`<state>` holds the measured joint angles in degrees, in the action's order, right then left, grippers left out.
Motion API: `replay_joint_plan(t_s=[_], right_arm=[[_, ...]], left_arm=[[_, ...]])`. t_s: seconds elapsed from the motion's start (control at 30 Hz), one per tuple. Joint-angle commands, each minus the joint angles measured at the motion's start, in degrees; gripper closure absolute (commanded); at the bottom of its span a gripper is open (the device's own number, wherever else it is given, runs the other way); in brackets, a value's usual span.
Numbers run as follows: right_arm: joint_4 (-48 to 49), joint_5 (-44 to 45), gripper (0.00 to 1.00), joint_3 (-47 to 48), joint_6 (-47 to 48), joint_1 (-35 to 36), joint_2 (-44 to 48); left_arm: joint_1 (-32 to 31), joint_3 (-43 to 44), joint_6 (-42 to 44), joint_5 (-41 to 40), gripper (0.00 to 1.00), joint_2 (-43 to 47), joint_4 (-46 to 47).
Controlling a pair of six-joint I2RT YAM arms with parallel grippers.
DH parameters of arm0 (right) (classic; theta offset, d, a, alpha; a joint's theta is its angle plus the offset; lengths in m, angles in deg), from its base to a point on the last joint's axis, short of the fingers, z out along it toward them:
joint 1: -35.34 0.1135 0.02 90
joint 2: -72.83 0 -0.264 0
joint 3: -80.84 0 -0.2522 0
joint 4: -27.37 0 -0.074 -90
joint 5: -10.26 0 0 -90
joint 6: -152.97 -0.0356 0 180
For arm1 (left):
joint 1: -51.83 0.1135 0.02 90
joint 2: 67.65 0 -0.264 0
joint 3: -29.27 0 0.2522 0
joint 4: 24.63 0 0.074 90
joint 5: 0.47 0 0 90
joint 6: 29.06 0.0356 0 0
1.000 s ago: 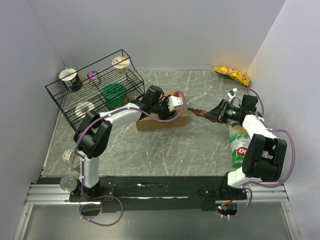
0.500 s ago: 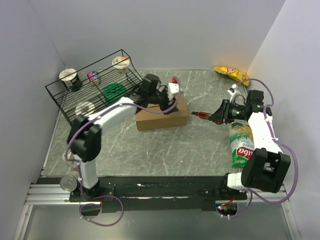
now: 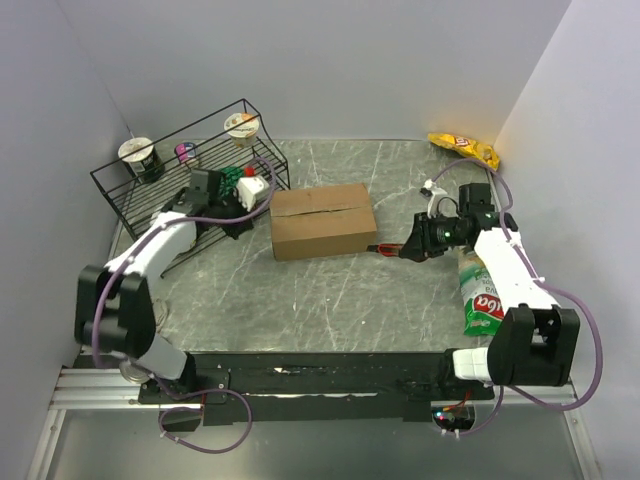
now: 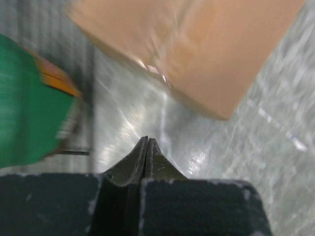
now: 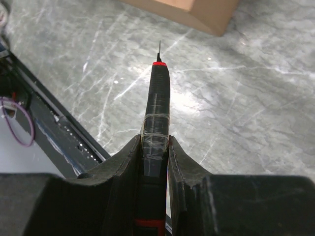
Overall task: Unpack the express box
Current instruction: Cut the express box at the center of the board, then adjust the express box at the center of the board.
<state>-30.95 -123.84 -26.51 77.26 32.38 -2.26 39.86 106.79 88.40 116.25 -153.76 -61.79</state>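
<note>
Left gripper (image 4: 146, 147) pressed together, right gripper (image 5: 154, 147) pinching black red-tipped blade pen (image 5: 158, 88), needle tip clear only in wrist view, brown cardboard express box (image 3: 322, 220) frame centre, black wire rack (image 3: 150, 195) upper left.

Nothing reads clearly; the green bag (image 3: 483, 300) at four o'clock carries white letters on red, too small.
</note>
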Motion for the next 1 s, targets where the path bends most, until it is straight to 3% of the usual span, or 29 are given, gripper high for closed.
replay_joint_plan(t_s=[0.0, 0.17, 0.33, 0.4, 0.53, 0.63, 0.7, 0.73, 0.87, 0.97], right_arm=[[3.69, 2.78, 1.00, 2.01, -3.12, 0.50, -2.16], [1.58, 9.89, 1.00, 7.11, -2.68, 0.33, -5.33], [-1.67, 15.53, 1.00, 10.09, -2.68, -3.61, -6.73], [-2.29, 14.92, 1.00, 10.71, -3.56, -5.38, -7.61], [-2.82, 14.39, 1.00, 13.61, -4.70, -7.41, -10.77], [-2.55, 16.40, 1.00, 15.54, -5.58, -7.50, -13.05], [-2.38, 19.29, 1.00, 17.12, -6.72, -7.41, -14.12], [-1.94, 20.27, 1.00, 17.57, -6.90, -7.41, -14.73], [-1.24, 24.75, 1.00, 20.90, -7.60, -7.50, -17.10], [-0.71, 26.16, 1.00, 23.28, -7.52, -7.50, -18.86]], left_arm=[[-0.86, 0.30, 4.27, -0.80, 0.99, -5.82, 1.31], [-6.21, 4.33, 8.22, 6.39, 0.96, -12.67, 5.47], [-20.62, 11.10, 12.79, 15.55, 0.89, -16.37, 4.77], [-24.75, 14.53, 8.09, 16.61, 0.84, -17.25, 8.09], [-24.07, 18.23, 5.67, 12.05, 0.66, -17.43, 8.64], [-19.34, 15.87, 3.31, 12.21, 0.58, -13.92, 10.12], [-15.99, 14.81, -3.18, 9.16, 0.52, -12.86, 14.77], [-15.29, 14.89, -5.73, 7.92, 0.44, -13.12, 16.18], [-15.19, 20.41, -17.07, 5.10, 0.35, -20.21, 20.76], [-16.94, 28.58, -18.93, 0.19, 0.36, -27.06, 19.45]])
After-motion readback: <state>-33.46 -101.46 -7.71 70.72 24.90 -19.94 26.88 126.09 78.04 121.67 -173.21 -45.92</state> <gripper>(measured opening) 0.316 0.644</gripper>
